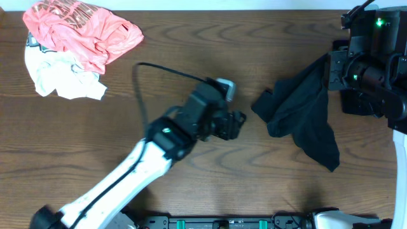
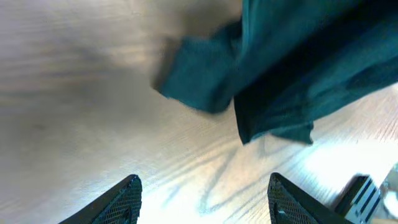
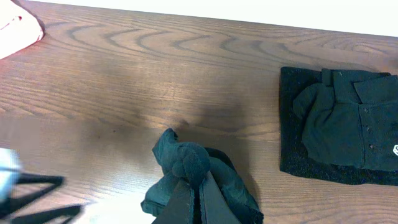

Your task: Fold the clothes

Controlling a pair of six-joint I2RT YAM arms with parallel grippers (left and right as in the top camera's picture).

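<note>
1. The black garment (image 1: 299,117) is on the right side of the table (image 1: 191,38), not far from the right edge. It hangs crumpled, and its long tail points to the edge where the arms are mounted.
2. The right pincer (image 3: 199,196) is closed on a bunch of this cloth and holds it up above the wood.
3. The left pincer (image 2: 205,199) is near the middle of the table, just beside the garment. Its two fingers stand apart with nothing between them.
4. I judge the step to be spreading: the cloth is not flat yet, so no fold can begin.
5. Next, I think the left pincer needs to take a free edge and pull it away from the right one, then lay the cloth down smooth.
6. The folded black garments (image 3: 339,124) lie ready beside it.
</note>
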